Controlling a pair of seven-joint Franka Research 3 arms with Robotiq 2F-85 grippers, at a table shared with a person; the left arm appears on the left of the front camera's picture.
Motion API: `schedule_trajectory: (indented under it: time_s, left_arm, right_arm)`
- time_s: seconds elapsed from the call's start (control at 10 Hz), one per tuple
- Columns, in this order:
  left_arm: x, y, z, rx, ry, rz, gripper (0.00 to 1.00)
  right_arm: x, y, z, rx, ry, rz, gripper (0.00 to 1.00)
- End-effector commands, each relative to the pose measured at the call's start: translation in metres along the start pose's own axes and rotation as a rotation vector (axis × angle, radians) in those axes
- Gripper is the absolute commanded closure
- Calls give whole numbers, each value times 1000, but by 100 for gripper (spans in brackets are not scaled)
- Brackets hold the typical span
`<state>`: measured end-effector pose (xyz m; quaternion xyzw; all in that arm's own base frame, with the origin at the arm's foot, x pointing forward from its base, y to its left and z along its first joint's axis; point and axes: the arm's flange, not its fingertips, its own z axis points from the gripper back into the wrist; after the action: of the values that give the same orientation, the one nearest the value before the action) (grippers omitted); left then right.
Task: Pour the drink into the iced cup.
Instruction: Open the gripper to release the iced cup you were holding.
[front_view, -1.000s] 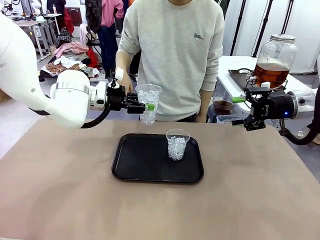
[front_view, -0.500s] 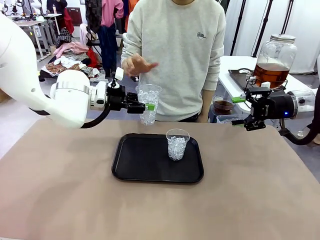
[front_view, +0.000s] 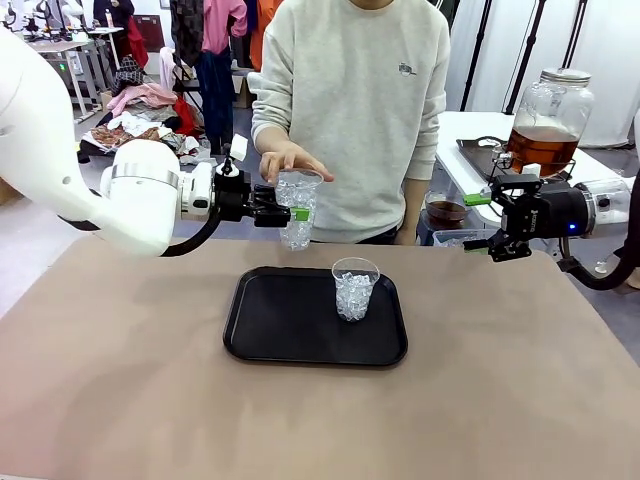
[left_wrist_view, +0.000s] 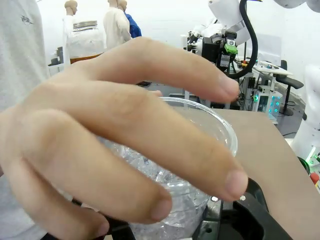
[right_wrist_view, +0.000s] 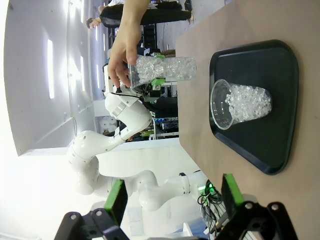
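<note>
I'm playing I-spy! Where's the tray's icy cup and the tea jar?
Clear plastic cup of ice (front_view: 355, 292) on the black tray (front_view: 270, 340): front view, icy middle.
Big lidded glass jar of brown tea (front_view: 543, 150): front view, tea-filled belly.

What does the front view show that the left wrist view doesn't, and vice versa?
Front: the black tray with a second iced cup on it. Left wrist: a look into the held iced cup's mouth, the person's fingers spread over its rim. Both: the left hand shut on that cup, the person's hand over it, the drink jar, the open right hand.
</note>
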<state>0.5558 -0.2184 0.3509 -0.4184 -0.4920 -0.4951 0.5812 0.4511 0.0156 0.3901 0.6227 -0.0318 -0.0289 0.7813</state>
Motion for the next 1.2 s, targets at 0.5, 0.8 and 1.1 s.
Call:
schedule_trajectory:
  time_s: [0.5, 0.8, 1.1]
  left_arm:
    - [5, 1, 0, 2, -7, -7, 47]
    - [5, 1, 0, 2, -7, -7, 47]
    - [5, 1, 0, 2, -7, -7, 47]
  right_arm:
    - [-1, 1, 0, 4, -2, 0, 0]
    - [-1, 1, 0, 4, -2, 0, 0]
    - [-1, 1, 0, 4, -2, 0, 0]
